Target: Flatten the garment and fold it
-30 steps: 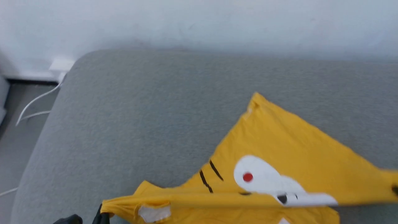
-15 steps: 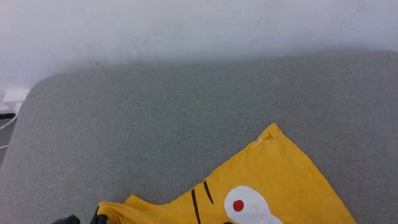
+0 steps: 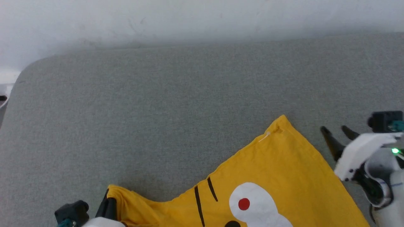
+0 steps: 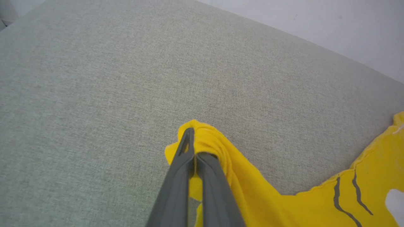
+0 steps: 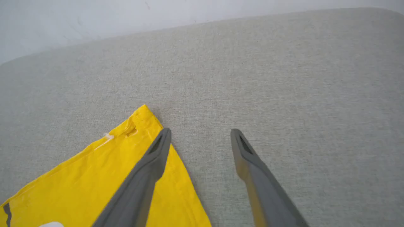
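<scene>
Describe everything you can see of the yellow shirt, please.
The yellow shirt looks like soft cotton, printed with a white patch, a red dot and two black stripes. It lies mostly flat on the grey fabric surface, one corner with a small white thread pointing toward the wall. Its left end is bunched and pinched in the shut left gripper. The open right gripper sits beside that far corner, gripping nothing.

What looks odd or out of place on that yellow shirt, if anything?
The garment lies crooked on the grey cushion: one end is scrunched in the shut left gripper. Its far corner has what looks like a small hole with a white thread beside it. The open right gripper hovers beside that corner, empty.
</scene>
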